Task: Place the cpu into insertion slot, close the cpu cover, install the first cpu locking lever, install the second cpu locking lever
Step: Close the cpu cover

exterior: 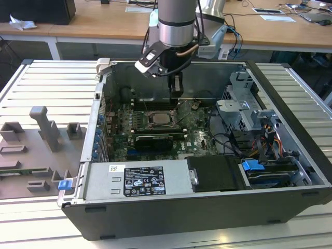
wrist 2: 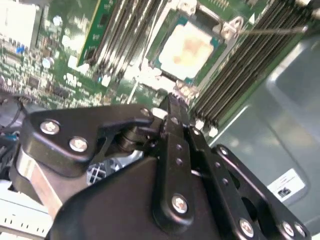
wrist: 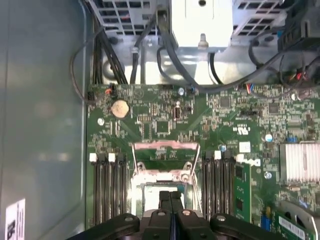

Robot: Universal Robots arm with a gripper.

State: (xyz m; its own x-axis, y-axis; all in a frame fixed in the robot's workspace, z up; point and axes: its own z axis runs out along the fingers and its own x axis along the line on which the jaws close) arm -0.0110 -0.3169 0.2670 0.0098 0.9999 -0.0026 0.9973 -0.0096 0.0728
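The cpu (wrist 2: 187, 47) lies flat in the insertion slot (exterior: 161, 118), its pale beige top uncovered, on the green board between the memory slots. A silvery frame that looks like the cpu cover (wrist: 165, 147) stands swung open at the slot's right edge. One thin locking lever (wrist 2: 270, 30) sticks out sideways, unlatched. My gripper (exterior: 177, 94) hangs just above the slot's rim, slightly toward the case's back wall. Its black fingers (wrist 2: 172, 107) are pressed together with nothing between them, as the first wrist view (wrist: 170, 200) also shows.
A power supply (exterior: 137, 179) lines the case's front. A metal drive cage (exterior: 244, 111) with cables fills the exterior view's right. A black card (exterior: 153, 141) lies just in front of the socket. A ribbed heat sink (wrist: 300, 162) and coin cell (wrist: 119, 108) sit on the board.
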